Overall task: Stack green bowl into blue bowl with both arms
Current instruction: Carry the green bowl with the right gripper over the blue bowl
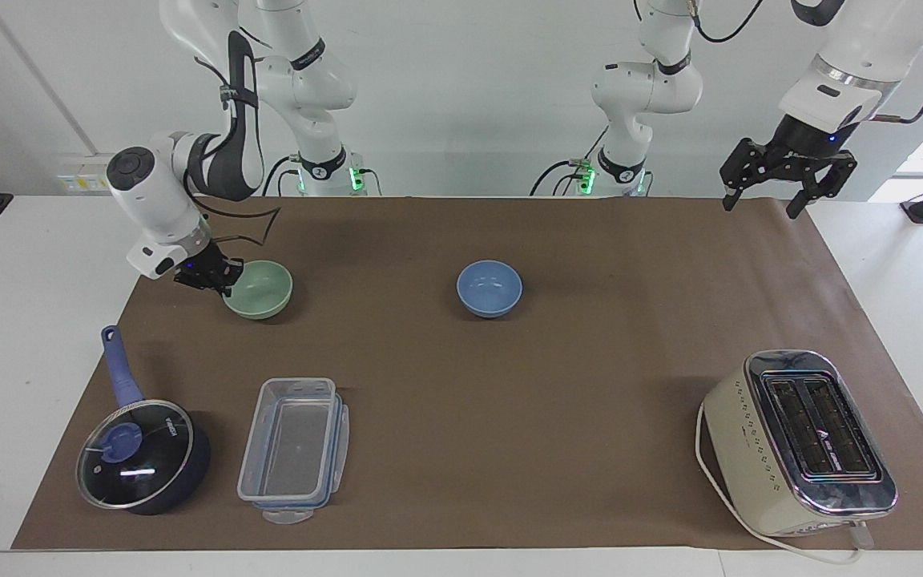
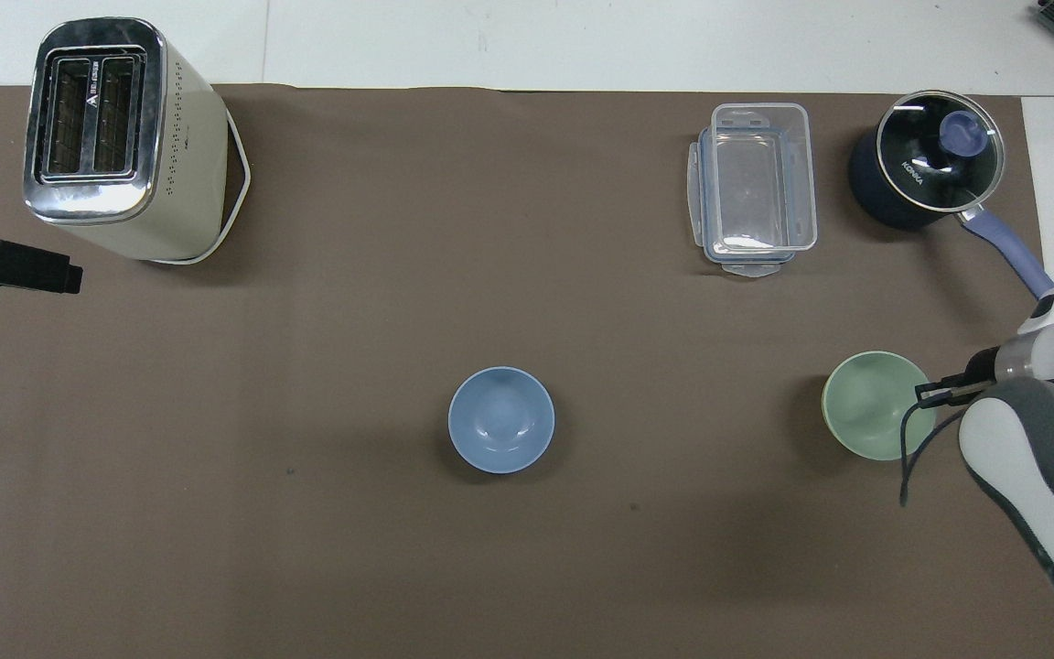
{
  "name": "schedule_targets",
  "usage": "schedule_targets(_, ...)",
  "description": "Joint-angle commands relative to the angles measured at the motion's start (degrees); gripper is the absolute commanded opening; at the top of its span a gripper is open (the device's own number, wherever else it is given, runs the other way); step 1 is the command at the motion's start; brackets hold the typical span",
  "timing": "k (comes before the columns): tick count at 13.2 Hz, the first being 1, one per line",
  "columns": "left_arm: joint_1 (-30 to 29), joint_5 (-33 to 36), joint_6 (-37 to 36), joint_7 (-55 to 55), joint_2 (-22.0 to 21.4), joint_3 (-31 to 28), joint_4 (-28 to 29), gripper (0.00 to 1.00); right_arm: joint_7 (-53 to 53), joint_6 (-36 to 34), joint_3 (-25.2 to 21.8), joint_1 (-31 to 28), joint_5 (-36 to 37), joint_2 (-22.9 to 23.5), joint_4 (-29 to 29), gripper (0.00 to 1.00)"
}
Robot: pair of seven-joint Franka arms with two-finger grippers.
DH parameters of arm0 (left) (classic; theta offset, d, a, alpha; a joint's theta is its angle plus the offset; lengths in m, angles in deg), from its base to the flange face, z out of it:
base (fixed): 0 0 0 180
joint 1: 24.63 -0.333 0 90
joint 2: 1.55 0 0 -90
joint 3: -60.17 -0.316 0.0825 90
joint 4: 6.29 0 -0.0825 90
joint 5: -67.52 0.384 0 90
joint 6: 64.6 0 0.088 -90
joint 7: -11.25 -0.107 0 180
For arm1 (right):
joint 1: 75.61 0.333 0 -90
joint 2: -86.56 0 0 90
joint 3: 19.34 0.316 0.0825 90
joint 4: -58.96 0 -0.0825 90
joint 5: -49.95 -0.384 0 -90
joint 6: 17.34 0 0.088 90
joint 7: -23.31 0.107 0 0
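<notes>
Green bowl [image 1: 259, 289] pinched at rim by right gripper [image 1: 207, 278]; left gripper [image 1: 787, 172] open, waiting aloft. Next: carry over blue bowl [image 1: 489, 288].

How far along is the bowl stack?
Done: right claw has shut on the green bowl at its rim. In hand: the bowl is just off the mat, being lifted. Left: carry it to the blue bowl, which is empty, and nest it. Left claw hangs open over the mat's edge, waiting.
</notes>
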Motion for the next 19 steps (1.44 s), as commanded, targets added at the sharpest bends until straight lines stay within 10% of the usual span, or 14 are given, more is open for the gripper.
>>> schedule_targets(1, -0.77, 1.35, -1.96, -1.73, 0.19, 0.77, -1.03, 1.0, -0.92, -7.9, 1.09, 0.16, -3.73, -4.55, 4.78, 0.0)
schedule_targets(11, -2.53, 1.17, -2.4, -4.98, 2.74, 0.42, -2.95, 1.0, 38.93, -13.2, 8.65, 24.29, -4.36, -4.75, 11.12, 0.0)
schedule_targets(19, -2.53, 0.82, -1.71, -5.15, 0.01, 0.77, 0.21, 1.0, 53.05, 3.05, 9.09, 37.6, -9.89, 5.18, 11.21, 0.0)
